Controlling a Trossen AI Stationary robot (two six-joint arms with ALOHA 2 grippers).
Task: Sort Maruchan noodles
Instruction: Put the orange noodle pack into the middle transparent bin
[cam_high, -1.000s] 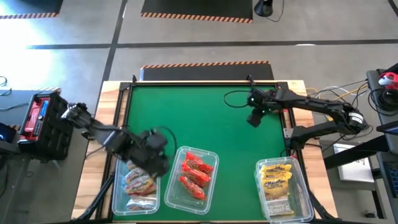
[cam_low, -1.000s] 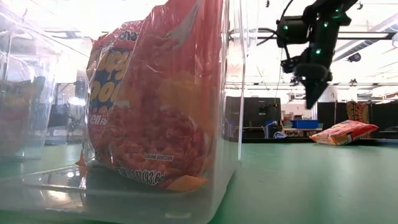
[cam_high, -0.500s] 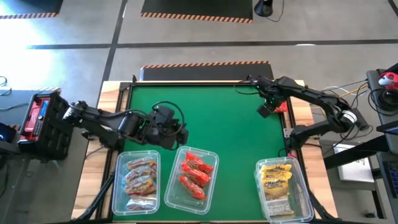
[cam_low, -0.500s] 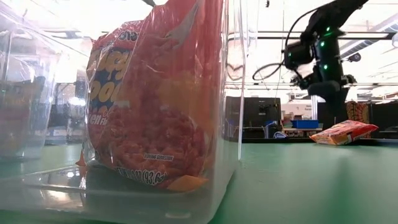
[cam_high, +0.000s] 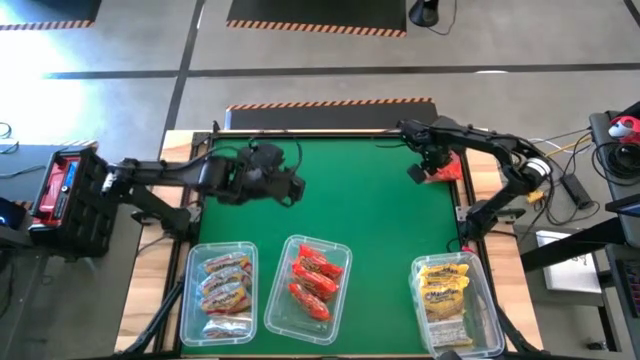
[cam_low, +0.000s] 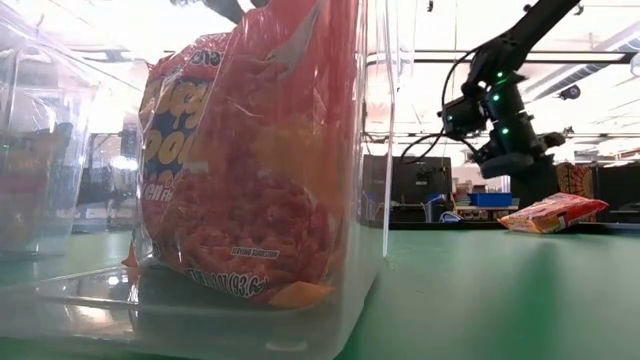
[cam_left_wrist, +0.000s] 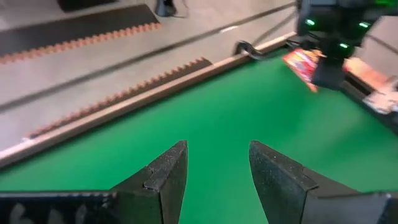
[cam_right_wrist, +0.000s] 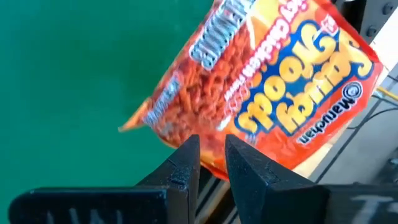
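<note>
One red Maruchan noodle packet (cam_high: 447, 170) lies flat at the table's right edge, partly on the wooden border; it also shows as a packet (cam_right_wrist: 267, 93) in the right wrist view and a packet (cam_low: 555, 212) in the low view. My right gripper (cam_high: 418, 172) hangs just over its inner end, pointing steeply down, its fingers (cam_right_wrist: 186, 162) a narrow gap apart with nothing between them. My left gripper (cam_high: 295, 190) hovers open over bare green mat left of centre, fingers (cam_left_wrist: 168, 174) well apart. More noodle packets lie in three bins.
Three clear bins stand along the near edge: a left bin (cam_high: 190, 300) with orange-pink packets, a middle bin (cam_high: 340, 300) with red packets, and a right bin (cam_high: 485, 300) with yellow packets. The green mat (cam_high: 350, 200) between the arms is bare. A wooden rail (cam_high: 330, 132) runs along the far edge.
My left gripper has swung away from above the left bin, toward the far edge and a little right, turning as it went. My right gripper has moved toward the table's right edge and sunk toward the red packet, tipping more steeply downward.
</note>
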